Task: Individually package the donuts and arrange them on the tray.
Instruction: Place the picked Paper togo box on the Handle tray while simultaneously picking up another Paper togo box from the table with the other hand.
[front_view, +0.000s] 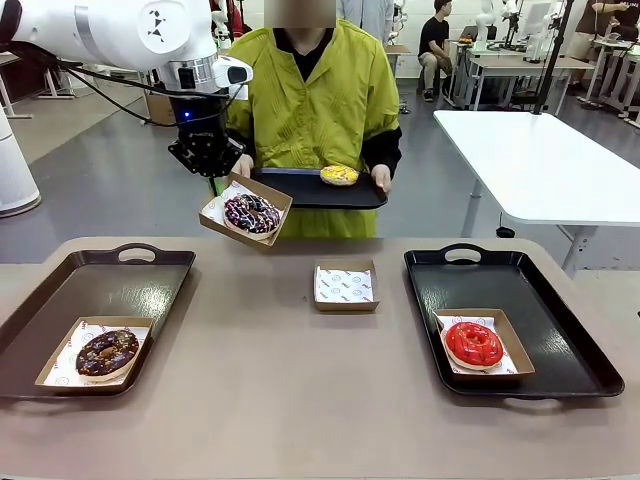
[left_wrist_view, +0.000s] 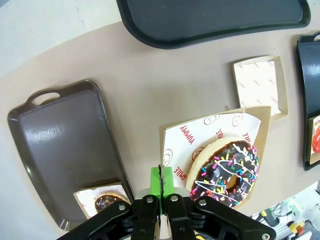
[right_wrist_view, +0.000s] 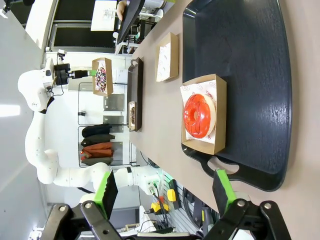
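Note:
My left gripper (front_view: 219, 179) (left_wrist_view: 161, 183) is shut on the rim of a cardboard box (left_wrist_view: 210, 131) that hangs tilted in the air above the table's far edge. In it lies a dark donut with white icing lines and coloured sprinkles (front_view: 251, 212) (left_wrist_view: 228, 172). Across the table a person holds a black tray (front_view: 315, 191) with a yellow donut (front_view: 339, 175) on it. The chocolate donut (front_view: 106, 352) sits boxed on the brown left tray (front_view: 100, 283). Boxed on the black right tray (front_view: 540, 290) (right_wrist_view: 250, 75) is the red donut (front_view: 473, 343) (right_wrist_view: 199, 116). My right gripper (right_wrist_view: 165, 192) hovers open off that tray's handle edge.
An empty paper-lined box (front_view: 346, 286) (left_wrist_view: 260, 82) (right_wrist_view: 167, 57) lies at the middle of the brown table (front_view: 300, 400). A white table (front_view: 545, 160) stands at the back right. Bare tabletop lies between the two trays.

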